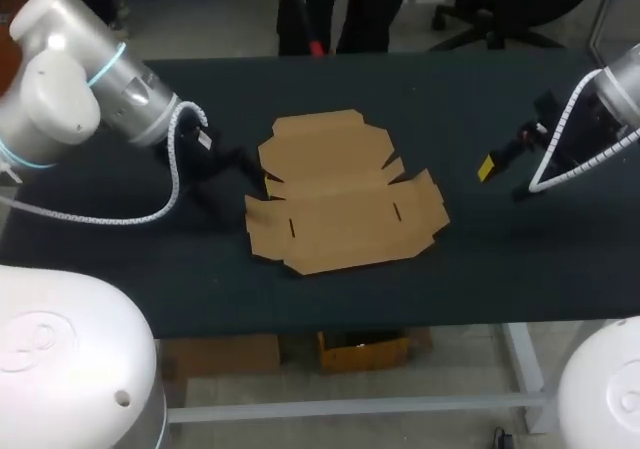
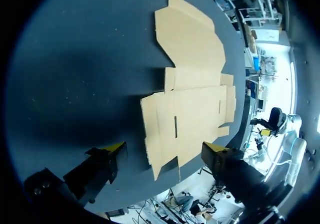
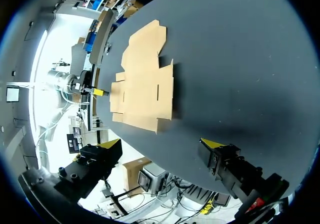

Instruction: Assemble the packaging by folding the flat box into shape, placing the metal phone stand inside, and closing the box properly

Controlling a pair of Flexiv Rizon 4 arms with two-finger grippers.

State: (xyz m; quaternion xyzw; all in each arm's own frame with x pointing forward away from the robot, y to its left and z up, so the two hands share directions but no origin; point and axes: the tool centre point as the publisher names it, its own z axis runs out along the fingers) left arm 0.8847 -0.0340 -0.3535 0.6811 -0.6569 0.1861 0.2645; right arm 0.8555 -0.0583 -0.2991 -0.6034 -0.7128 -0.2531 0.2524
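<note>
My left gripper [image 2: 161, 153] has its two yellow-tipped fingers [image 2: 114, 149] far apart, with nothing held between them. It hangs at the left edge of the flat box [image 2: 190, 99], and one corner of the cardboard lies in the gap between the fingers. I cannot tell if a finger touches it. My right gripper [image 3: 161, 144] is spread wide too and holds nothing. It sits over the bare table, well apart from the box, which lies ahead of it. The box is plain brown cardboard, not folded, lying flat in the middle of the dark table [image 1: 500, 269]. Its flaps stick out all around, and two small slits are cut in its wide part. My left arm [image 1: 90, 79] comes in from the left side, and my right arm [image 1: 610, 109] comes in from the right side.
</note>
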